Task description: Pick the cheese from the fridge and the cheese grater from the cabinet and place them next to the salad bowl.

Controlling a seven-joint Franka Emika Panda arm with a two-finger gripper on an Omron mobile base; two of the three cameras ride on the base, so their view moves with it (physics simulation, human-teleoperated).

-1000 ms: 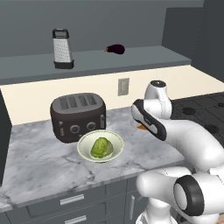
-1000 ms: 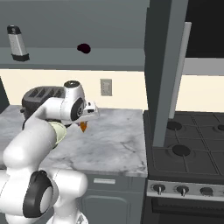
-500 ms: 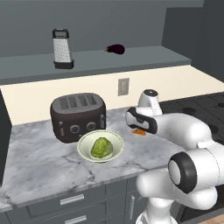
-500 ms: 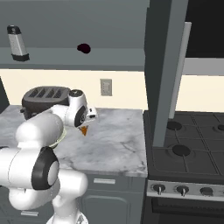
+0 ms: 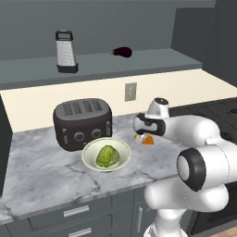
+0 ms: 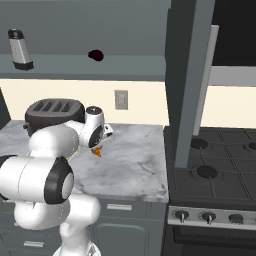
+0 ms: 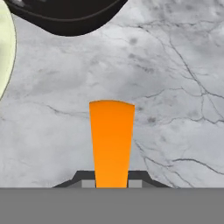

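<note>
The gripper (image 7: 111,183) is clamped on the cheese (image 7: 111,142), an orange wedge standing straight out between its 2 dark fingertips (image 7: 85,178) in the hand view, with grey-veined marble countertop (image 7: 175,87) beyond it. In the left base view the gripper (image 5: 142,137) hangs low over that countertop (image 5: 41,171), the cheese (image 5: 147,140) showing as a small orange spot under the hand; whether the wedge touches the marble cannot be told. The same orange spot (image 6: 97,152) sits under the gripper (image 6: 100,148) in the right base view.

Just beside the hand, toward the robot's left, lies the salad bowl (image 5: 92,149), cream-white with a green lettuce lump (image 5: 108,156) in it; its pale rim (image 7: 5,57) curves in at one edge of the hand view. Beyond the bowl from the hand stands the dark toaster (image 5: 83,122), whose black body (image 7: 65,17) shows ahead of the wedge.

Well above the hand, on the long shelf of the cabinet (image 5: 152,60), the cheese grater (image 5: 66,51) stands upright, and a dark purple eggplant (image 5: 122,52) lies farther along.
</note>
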